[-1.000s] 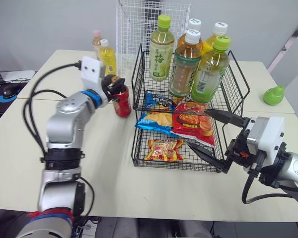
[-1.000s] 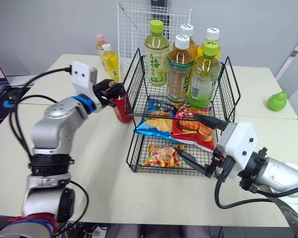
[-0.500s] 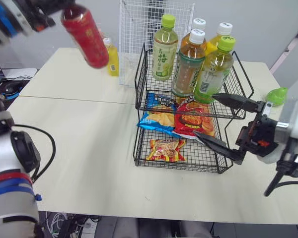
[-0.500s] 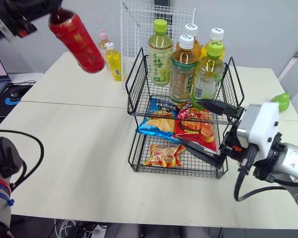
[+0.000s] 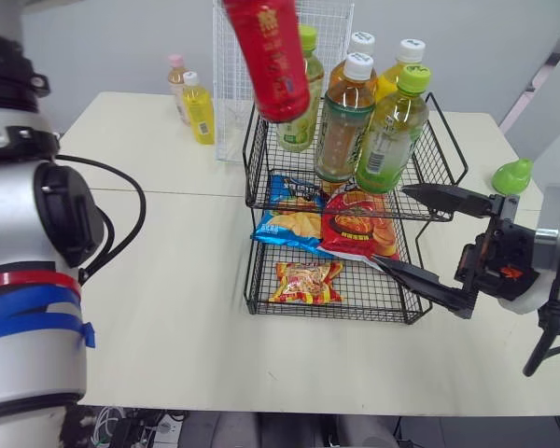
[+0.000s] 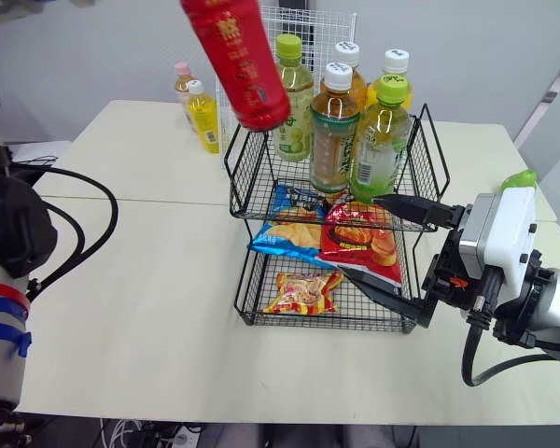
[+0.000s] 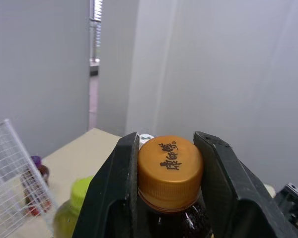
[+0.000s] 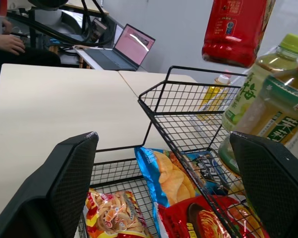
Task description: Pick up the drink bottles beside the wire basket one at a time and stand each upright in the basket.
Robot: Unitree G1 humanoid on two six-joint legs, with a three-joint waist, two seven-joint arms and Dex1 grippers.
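Note:
A red drink bottle (image 5: pixel 269 56) hangs tilted high over the left side of the black two-tier wire basket (image 5: pixel 252 170). My left gripper (image 7: pixel 169 140) is shut on its neck just under the orange cap (image 7: pixel 170 166). Several tea bottles (image 5: pixel 343 117) stand upright in the basket's top tier. A small yellow bottle (image 5: pixel 199 107) and a pink-capped one (image 5: pixel 179 84) stand on the table left of the basket. My right gripper (image 5: pixel 392 227) is open at the basket's right front, one finger level with the top tier and one level with the lower tier.
Snack bags lie in the lower tiers: blue chips (image 5: pixel 294 219), a red bag (image 5: pixel 359 224), a small packet (image 5: pixel 303 282). A white wire grid panel (image 5: pixel 231 84) stands behind the basket. A green pear-shaped object (image 5: pixel 511 175) sits far right. A laptop (image 8: pixel 134 47) is on a farther desk.
My left arm has lifted the red bottle off the table beside the basket and carried it up and right, over the basket. The right gripper has stayed open by the basket.

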